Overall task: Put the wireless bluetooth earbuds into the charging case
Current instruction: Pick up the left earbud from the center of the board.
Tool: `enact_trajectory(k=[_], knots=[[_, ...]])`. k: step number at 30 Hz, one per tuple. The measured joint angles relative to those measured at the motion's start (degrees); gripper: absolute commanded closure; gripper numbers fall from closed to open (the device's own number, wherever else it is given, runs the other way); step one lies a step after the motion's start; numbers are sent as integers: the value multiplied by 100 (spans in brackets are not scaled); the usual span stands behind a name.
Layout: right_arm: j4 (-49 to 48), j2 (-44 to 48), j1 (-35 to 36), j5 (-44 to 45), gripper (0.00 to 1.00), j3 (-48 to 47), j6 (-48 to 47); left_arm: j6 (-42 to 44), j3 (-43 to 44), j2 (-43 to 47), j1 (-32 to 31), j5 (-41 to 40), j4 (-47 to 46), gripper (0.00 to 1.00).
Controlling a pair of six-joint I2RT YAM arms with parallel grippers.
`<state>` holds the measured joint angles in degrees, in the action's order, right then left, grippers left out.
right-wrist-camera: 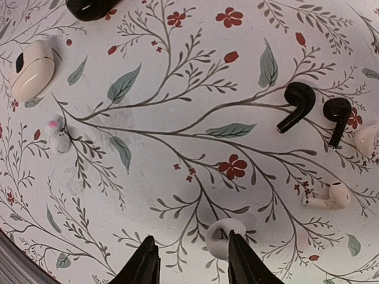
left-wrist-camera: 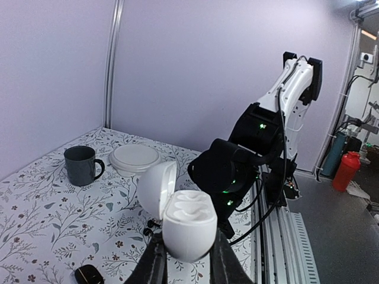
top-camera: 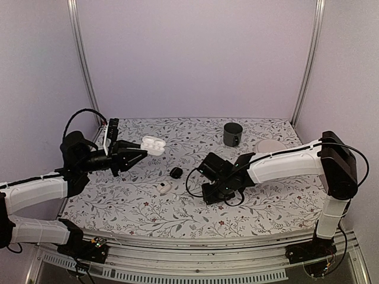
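My left gripper [top-camera: 141, 152] is shut on an open white charging case [top-camera: 153, 145] and holds it above the table's left side. In the left wrist view the case [left-wrist-camera: 188, 222] sits between the fingers [left-wrist-camera: 153, 266], lid up, with its wells empty. My right gripper [top-camera: 213, 188] points down at the table, open; in its wrist view [right-wrist-camera: 192, 263] a white earbud [right-wrist-camera: 222, 236] lies on the cloth against the inside of the right finger [right-wrist-camera: 241, 263]. A black pair of earbuds [right-wrist-camera: 296, 105] lies farther off, with a white earbud [right-wrist-camera: 327, 197] near it. Another small white earbud [right-wrist-camera: 58, 137] lies to the left.
A round black case [top-camera: 176, 172] and a closed white pebble case [top-camera: 164, 187] lie mid-table; both show in the right wrist view, black [right-wrist-camera: 89, 7] and white [right-wrist-camera: 32, 70]. A dark mug [top-camera: 233, 134] and a white dish [top-camera: 269, 146] stand at the back right.
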<state>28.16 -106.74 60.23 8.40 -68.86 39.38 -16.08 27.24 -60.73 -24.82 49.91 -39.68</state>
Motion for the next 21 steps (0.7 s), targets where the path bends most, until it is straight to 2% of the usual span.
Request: enact_trajectory(k=[8,21], knots=[[219,-109,168,76,65,-201,2,0,-4,0,0,20,-4,100],[284,-369,168,203,67,-315,-46,0,-4,0,0,42,-4,100]])
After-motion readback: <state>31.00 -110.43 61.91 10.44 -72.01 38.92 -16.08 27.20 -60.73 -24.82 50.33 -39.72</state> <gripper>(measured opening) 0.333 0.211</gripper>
